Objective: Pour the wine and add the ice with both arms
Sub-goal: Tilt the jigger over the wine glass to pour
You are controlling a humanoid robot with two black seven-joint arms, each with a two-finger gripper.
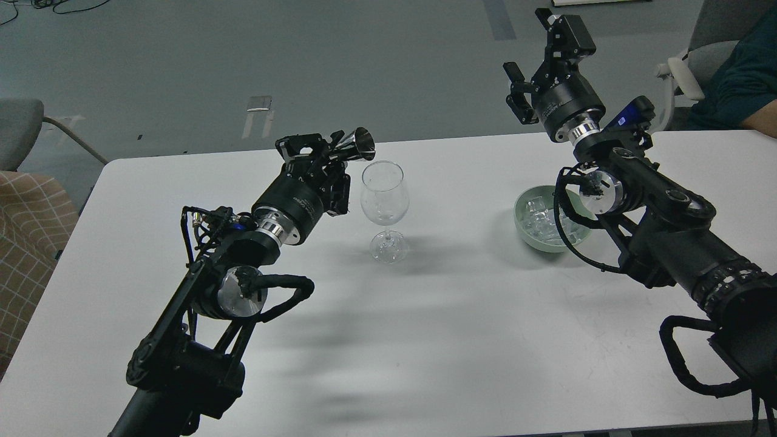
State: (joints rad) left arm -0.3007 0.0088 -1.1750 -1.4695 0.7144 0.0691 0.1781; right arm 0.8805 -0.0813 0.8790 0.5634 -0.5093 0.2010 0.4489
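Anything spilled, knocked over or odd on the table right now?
Nothing stands out. The wine glass is upright, the green bowl of ice sits level, and no puddle shows. The left hand holds a metal jigger tipped sideways over the glass, as for pouring.

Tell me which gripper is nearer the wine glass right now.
Left. The left gripper holds a metal jigger tipped sideways right beside the wine glass rim. The right gripper is raised, open and empty, well off to the right, beyond the green bowl of ice.
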